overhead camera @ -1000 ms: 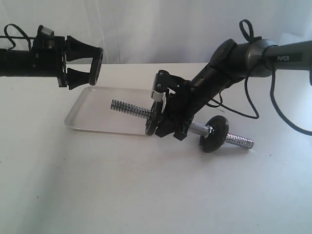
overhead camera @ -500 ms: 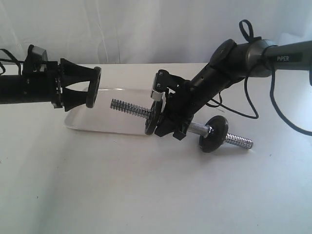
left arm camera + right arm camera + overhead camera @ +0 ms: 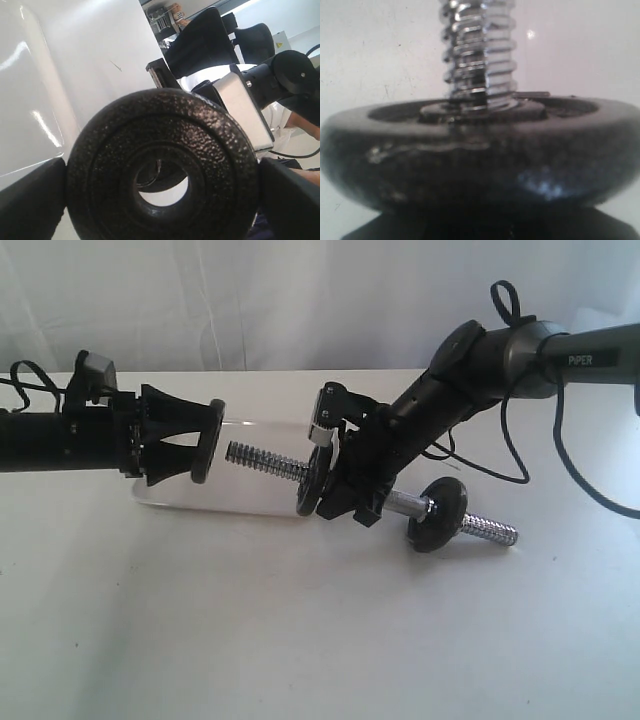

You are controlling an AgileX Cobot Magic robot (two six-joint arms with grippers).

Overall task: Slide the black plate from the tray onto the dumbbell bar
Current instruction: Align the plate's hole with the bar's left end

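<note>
Two arms share one job here. The left gripper [image 3: 196, 441] is clamped across the rim of the black plate [image 3: 209, 430]. It holds the plate on edge, clear of the tray [image 3: 255, 496] and facing the free threaded end of the dumbbell bar [image 3: 262, 463].

Within the last second this gripper has come down from above the tray's far corner and travelled toward the bar. The plate now stands just short of the thread tip, not touching it.

The right gripper [image 3: 343, 483] is closed on the bar's middle, between an inner disc [image 3: 310, 486] and an outer disc [image 3: 438, 512], and has not shifted. It keeps the end that faces the plate raised over the tray, while the outer disc rests on the table [image 3: 300, 640].

We judge that lifting is done and threading comes next: the centre hole must meet the tip squarely. In the left wrist view the plate [image 3: 165, 125] sits between both fingers [image 3: 30, 200]. What shows through its hole does not confirm alignment.

The right wrist view shows only the bar's thread [image 3: 477, 50] rising from a disc.

Readable writing: the lettering "PiPER" [image 3: 585, 358] on the right arm. A yellow label [image 3: 276, 45] is too small to read.
</note>
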